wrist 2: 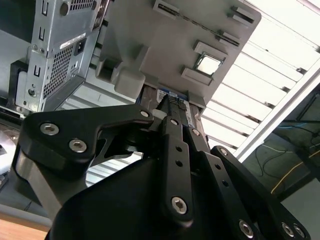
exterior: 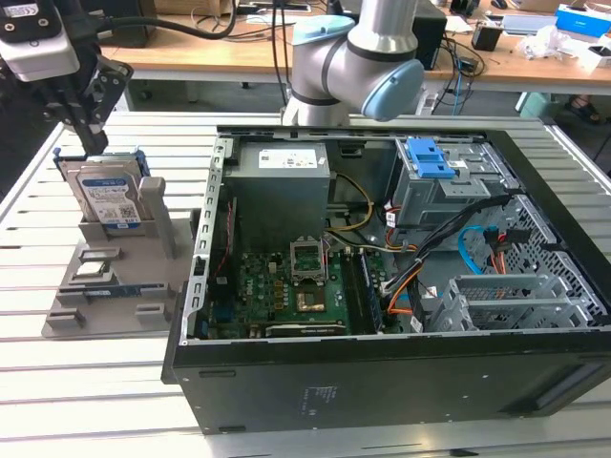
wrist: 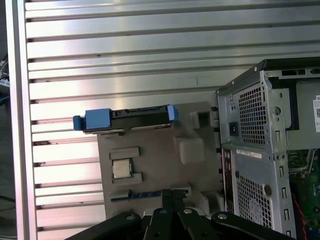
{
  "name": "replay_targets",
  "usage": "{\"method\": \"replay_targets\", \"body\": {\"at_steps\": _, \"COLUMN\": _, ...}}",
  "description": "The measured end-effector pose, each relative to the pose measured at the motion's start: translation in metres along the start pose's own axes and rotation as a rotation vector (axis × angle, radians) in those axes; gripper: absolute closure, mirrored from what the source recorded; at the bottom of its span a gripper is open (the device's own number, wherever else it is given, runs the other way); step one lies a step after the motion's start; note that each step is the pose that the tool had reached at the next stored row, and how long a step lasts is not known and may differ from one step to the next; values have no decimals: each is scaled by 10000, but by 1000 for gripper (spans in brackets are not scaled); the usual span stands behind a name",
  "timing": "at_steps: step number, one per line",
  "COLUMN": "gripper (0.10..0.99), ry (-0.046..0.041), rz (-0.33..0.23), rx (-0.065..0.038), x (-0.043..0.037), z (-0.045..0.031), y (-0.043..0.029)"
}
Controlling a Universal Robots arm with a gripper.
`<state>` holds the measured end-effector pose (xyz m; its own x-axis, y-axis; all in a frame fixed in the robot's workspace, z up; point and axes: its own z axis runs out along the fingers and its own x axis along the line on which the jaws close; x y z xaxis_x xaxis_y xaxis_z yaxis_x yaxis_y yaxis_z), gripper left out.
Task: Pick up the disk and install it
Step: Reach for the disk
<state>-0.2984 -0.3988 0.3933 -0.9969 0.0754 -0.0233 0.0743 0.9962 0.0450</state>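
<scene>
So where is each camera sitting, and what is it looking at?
Exterior view: off the arm, above the table, looking down at the open computer and the disk standing in the grey holder; the arm and gripper show.
First wrist view: on the arm, looking down past the gripper at the disk, holder and computer's back.
Second wrist view: on the arm, looking along the gripper's black body at the holder and chip.
Shared: all three show the holder and gripper.

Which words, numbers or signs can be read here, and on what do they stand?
Disk label: print and barcodes, too small to read.
Power supply sticker: too small to read.
Case marking: too small to read.
So no text is legible.
</scene>
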Motion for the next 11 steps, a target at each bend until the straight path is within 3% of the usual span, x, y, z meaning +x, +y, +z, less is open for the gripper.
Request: {"method": "replay_targets", "body": {"at_steps": 11, "gripper": 980, "ry": 0, "rz": -1, "rx": 0, "x": 130, "z": -3, "y": -8}}
